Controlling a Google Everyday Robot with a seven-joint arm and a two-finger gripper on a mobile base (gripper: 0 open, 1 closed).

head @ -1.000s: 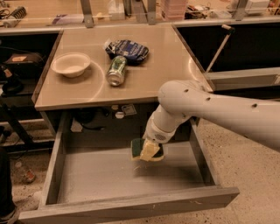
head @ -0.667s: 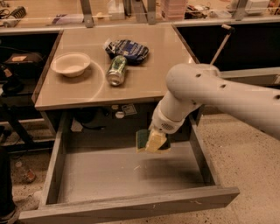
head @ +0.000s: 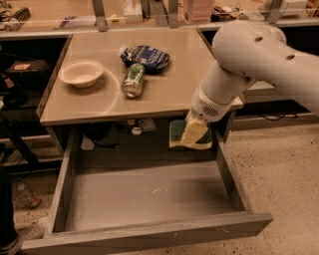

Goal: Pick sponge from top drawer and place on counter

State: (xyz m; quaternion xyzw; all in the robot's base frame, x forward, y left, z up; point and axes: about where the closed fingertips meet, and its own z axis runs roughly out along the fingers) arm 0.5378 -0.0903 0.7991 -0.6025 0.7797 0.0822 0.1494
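Observation:
My gripper [head: 192,135] hangs from the white arm at the right and is shut on the sponge [head: 178,134], dark green over yellow foam. It holds the sponge in the air above the back right of the open top drawer [head: 144,191], just below the front edge of the counter [head: 174,84]. The drawer's grey bottom is bare but for a black cable and a few small things at the back. The yellow finger pad [head: 194,132] covers part of the sponge.
On the counter lie a white bowl [head: 80,73], a green can [head: 133,79] on its side and a dark snack bag [head: 145,57]. A cluttered counter with metal posts [head: 99,15] runs behind. The drawer's front panel [head: 149,234] juts toward me.
The gripper has lifted the sponge up out of the drawer and moved it right and back, toward the counter's front edge.

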